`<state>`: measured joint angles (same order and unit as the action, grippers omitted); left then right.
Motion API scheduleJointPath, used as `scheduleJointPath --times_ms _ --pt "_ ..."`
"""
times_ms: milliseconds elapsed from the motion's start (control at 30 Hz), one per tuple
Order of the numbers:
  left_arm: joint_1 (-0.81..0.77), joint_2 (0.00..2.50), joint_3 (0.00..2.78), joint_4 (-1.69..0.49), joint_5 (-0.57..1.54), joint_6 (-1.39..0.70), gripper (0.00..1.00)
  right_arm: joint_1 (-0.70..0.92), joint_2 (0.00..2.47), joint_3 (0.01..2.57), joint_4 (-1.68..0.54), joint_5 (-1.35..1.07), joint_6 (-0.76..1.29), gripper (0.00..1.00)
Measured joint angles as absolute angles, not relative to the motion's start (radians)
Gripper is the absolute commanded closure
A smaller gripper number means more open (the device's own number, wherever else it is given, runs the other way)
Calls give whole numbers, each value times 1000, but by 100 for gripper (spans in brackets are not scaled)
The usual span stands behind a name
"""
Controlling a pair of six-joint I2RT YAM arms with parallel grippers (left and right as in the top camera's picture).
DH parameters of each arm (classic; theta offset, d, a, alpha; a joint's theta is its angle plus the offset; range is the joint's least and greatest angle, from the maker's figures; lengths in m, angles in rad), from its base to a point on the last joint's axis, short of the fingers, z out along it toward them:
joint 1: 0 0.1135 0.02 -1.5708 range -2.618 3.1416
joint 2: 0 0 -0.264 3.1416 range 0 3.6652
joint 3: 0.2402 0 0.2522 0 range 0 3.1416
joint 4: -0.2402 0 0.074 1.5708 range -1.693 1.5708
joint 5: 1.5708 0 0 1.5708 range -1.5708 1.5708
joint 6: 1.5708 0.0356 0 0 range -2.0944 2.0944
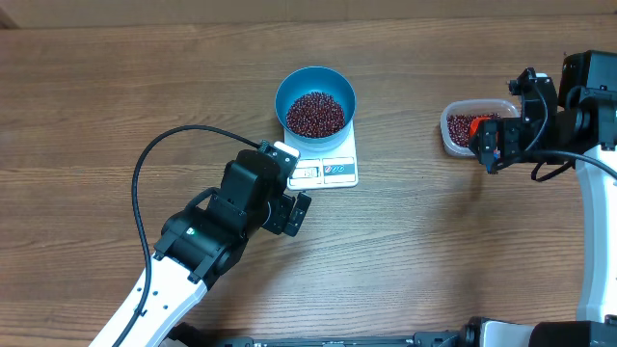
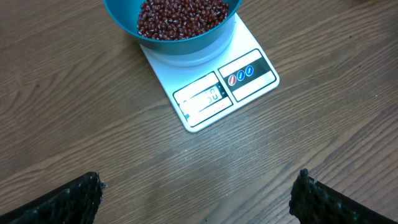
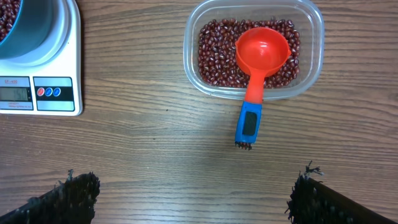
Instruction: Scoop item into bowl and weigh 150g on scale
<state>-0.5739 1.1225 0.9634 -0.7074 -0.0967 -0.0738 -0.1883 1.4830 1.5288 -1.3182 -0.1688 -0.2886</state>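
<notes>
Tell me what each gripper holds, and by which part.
Nothing. The left gripper and right gripper are open and empty; the scoop lies untouched in the tub.

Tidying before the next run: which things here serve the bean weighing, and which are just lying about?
Job: dark red beans, round blue bowl, flat white scale, clear plastic tub, red scoop with blue handle.
Lying about: nothing.

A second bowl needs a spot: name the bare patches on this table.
Free: the wood between the scale and the clear tub, and the stretch below that in the overhead view. Crowded: left gripper by the scale, right gripper by the tub.
</notes>
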Motion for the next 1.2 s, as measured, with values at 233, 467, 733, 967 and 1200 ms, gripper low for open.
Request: scheduleJointPath --times_ms 233,467,733,967,1200 --pt "-574 1122 963 -707 -97 -74 1 -188 1483 1529 -1319 -169 -288 0" --pt "-574 1122 963 -707 -97 -74 0 -188 1483 1529 -1319 -169 -289 0" --pt "-574 1122 963 -707 -97 -73 1 -188 1483 1529 -1319 -169 -289 0" --pt "-574 1122 963 -707 -97 -73 1 -188 1483 1529 -1319 -168 -289 0" --pt "-574 1122 963 -708 -97 -74 0 -188 1483 1529 -1318 -169 -289 0"
